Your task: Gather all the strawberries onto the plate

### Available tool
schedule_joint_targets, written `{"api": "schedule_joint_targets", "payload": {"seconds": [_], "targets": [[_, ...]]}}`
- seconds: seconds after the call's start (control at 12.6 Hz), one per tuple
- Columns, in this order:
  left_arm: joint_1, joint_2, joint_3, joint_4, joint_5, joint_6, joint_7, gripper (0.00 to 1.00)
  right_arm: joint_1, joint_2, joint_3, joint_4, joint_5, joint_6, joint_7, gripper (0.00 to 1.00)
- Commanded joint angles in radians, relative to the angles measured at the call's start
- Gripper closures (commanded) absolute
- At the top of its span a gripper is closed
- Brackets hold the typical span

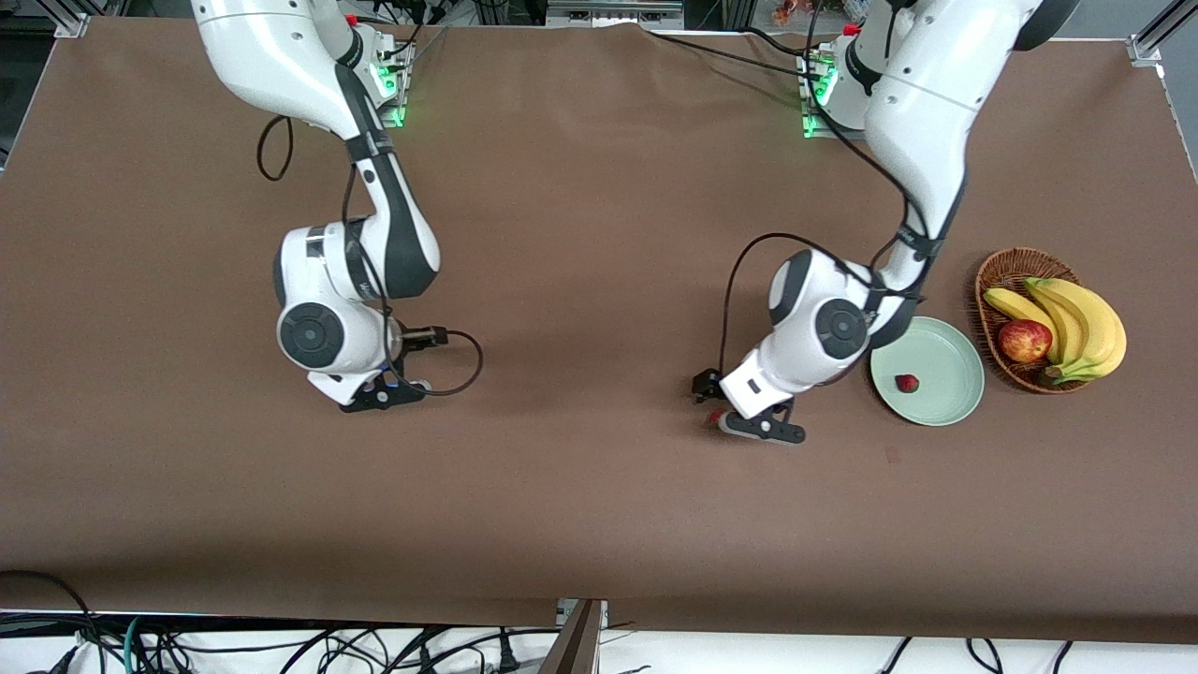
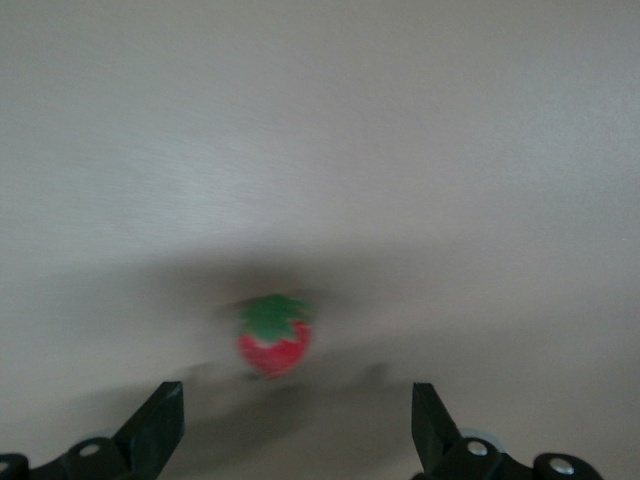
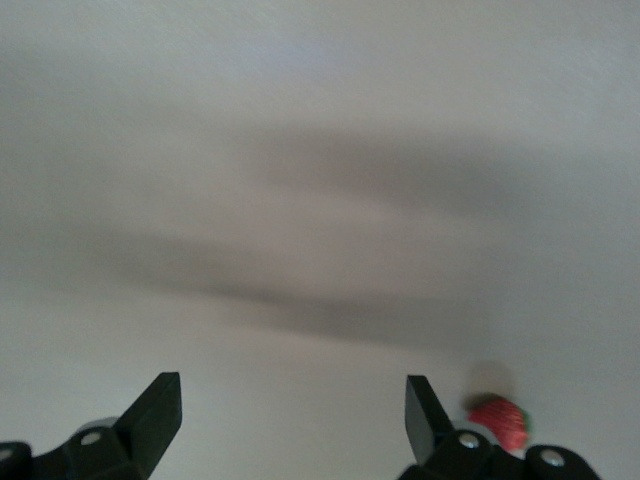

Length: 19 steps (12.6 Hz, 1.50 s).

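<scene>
3 strawberries: 1 in the plate (image 1: pixel 945 398), 1 (image 2: pixel 272 340) on the counter (image 1: pixel 580 505) under the left gripper (image 1: pixel 763 426), 1 (image 3: pixel 500 422) right by a finger of the right gripper (image 1: pixel 384 393). both grippers hang low over the counter w/ jaws apart, holding nothing. 1 basket (image 1: pixel 992 281) beside the plate w/ 1 apple (image 1: pixel 1024 341) & bananas (image 1: pixel 1076 323).
</scene>
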Motion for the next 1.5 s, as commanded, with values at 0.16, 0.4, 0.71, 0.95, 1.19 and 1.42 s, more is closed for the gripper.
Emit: {"api": "schedule_joint_targets", "payload": {"seconds": [0.16,0.4,0.71,0.95,1.19,1.42], "targets": [[-0.017,0.072,0.015,0.082,0.090,0.037,-0.052,0.00,0.012,-0.114,-0.112,-0.287,-0.006,0.133,-0.252,0.02],[-0.015,0.069,0.015,0.081,0.117,0.035,-0.055,0.16,0.012,-0.123,-0.123,-0.391,0.003,0.265,-0.298,0.02],[-0.012,0.066,0.014,0.067,0.120,0.022,-0.094,0.46,0.012,-0.135,-0.123,-0.453,0.005,0.325,-0.318,0.12],[-0.012,0.062,0.014,0.051,0.124,0.022,-0.095,0.70,0.011,-0.137,-0.123,-0.474,0.031,0.325,-0.320,0.25],[0.000,0.051,0.018,0.059,0.126,0.011,-0.089,0.99,0.012,-0.137,-0.123,-0.481,0.049,0.327,-0.329,0.39],[0.102,-0.019,0.020,0.062,0.130,-0.108,0.132,0.98,0.012,-0.135,-0.123,-0.479,0.052,0.328,-0.337,0.47]]}}
